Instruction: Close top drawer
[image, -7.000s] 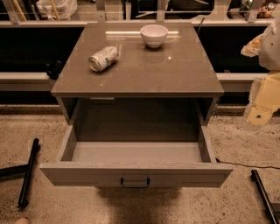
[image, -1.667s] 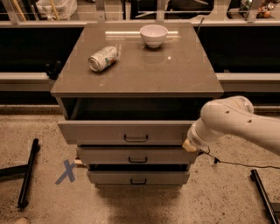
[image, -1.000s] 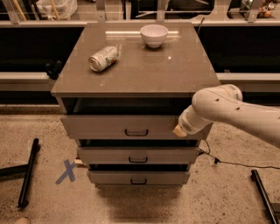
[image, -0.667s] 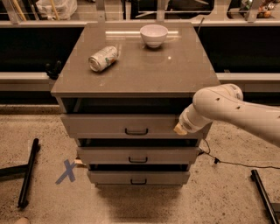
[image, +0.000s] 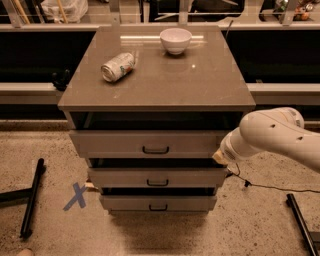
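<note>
The top drawer (image: 150, 143) is the uppermost of the three in the grey-beige cabinet. It is pushed almost fully in, and its flat front with the small dark loop handle (image: 155, 150) stands just proud of the cabinet top, with a dark gap above it. My gripper (image: 220, 156) is at the end of the white arm (image: 272, 135). It sits at the right end of the top drawer's front, at its lower corner, touching or nearly touching it.
A tipped can (image: 118, 66) and a white bowl (image: 175, 40) sit on the cabinet top (image: 200, 80). The two lower drawers (image: 157, 177) stick out a little. A blue X (image: 76, 196) marks the floor on the left, beside a black bar (image: 31, 197). A cable (image: 270, 188) lies on the right.
The top drawer went from wide open to almost shut, and it has barely moved over the last second. My arm came in from the right to the drawer front and has now dropped slightly down-right.
</note>
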